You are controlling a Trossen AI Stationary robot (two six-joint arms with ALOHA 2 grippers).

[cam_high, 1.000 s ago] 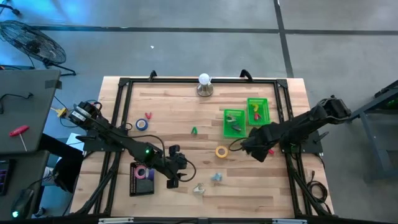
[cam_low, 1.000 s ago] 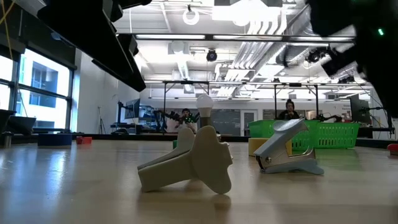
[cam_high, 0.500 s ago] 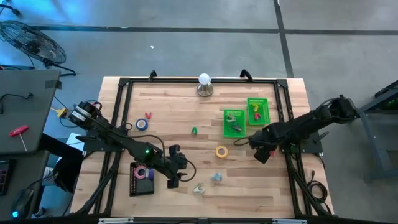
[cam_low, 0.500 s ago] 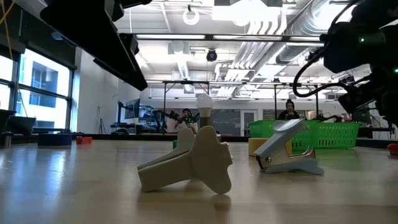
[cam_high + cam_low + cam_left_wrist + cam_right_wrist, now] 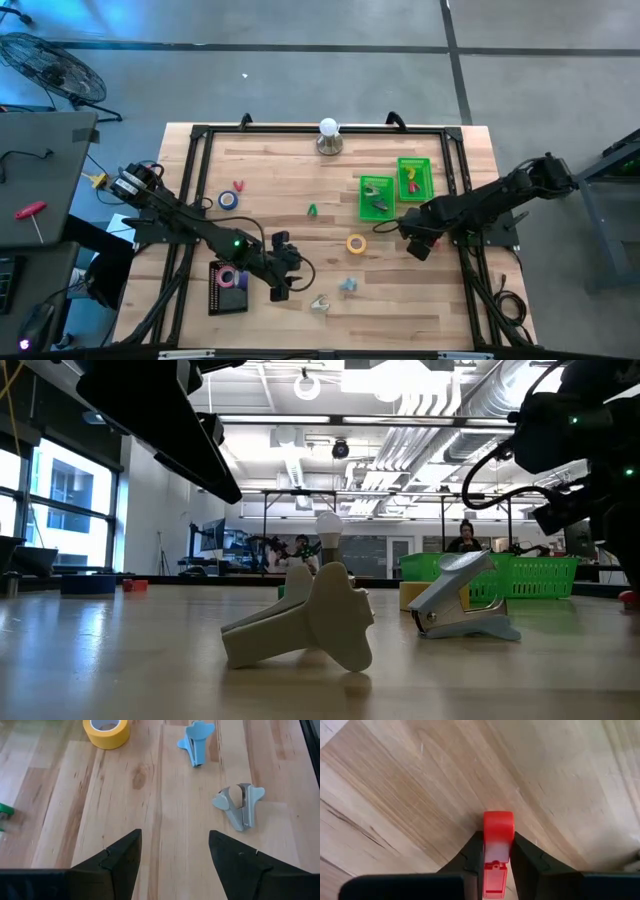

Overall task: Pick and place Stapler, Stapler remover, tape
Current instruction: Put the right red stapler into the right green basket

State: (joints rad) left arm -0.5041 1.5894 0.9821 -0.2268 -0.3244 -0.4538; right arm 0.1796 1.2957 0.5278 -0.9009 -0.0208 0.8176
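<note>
The right gripper (image 5: 496, 851) is clamped on a red stapler (image 5: 496, 851), probably just above the bench (image 5: 300, 180). The left gripper (image 5: 175, 850) hangs apart near yellow tape (image 5: 106, 731).

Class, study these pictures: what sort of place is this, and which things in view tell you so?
Most likely a robotics lab or workshop in an open industrial hall. Two robot arms work at a wooden table inside a black metal frame; the low view shows exposed ceiling ducts and people seated at benches behind.
</note>
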